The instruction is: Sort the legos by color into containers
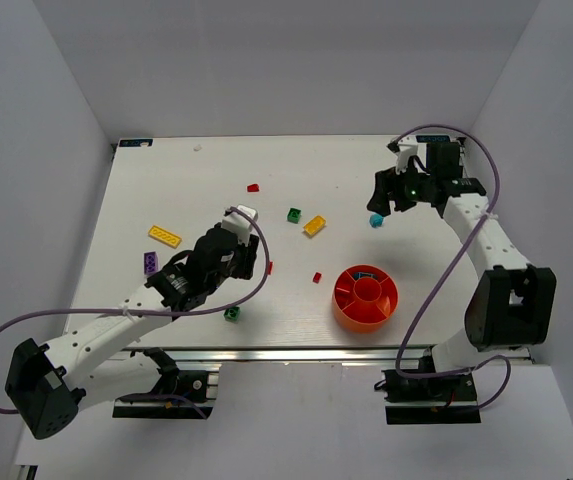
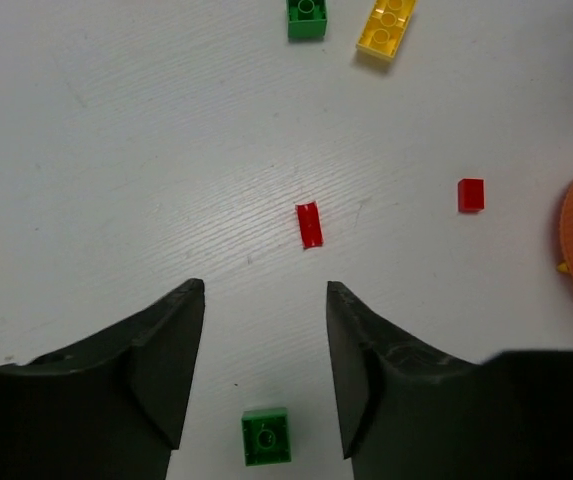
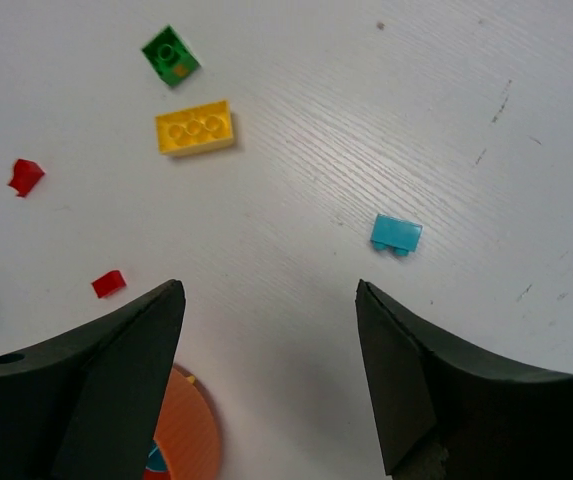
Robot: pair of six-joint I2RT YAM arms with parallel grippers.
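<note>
The round orange-red tray (image 1: 365, 297) sits near the front right, with a cyan piece in one compartment. My left gripper (image 1: 250, 258) is open and empty. In the left wrist view (image 2: 264, 287) a thin red plate (image 2: 309, 224) lies just ahead of its fingertips, and a green brick (image 2: 266, 436) lies on the table low between its fingers. My right gripper (image 1: 387, 196) is open and empty at the back right. A cyan brick (image 3: 396, 234) lies just ahead of its right finger (image 3: 406, 380); this brick also shows in the top view (image 1: 375, 220).
Loose on the table: a green brick (image 1: 294, 214), a yellow brick (image 1: 314, 225), a small red piece (image 1: 317, 277), another red piece (image 1: 253, 187), a yellow plate (image 1: 164, 237) and a purple brick (image 1: 150, 263). The tray's rim (image 3: 181, 435) shows under my right gripper.
</note>
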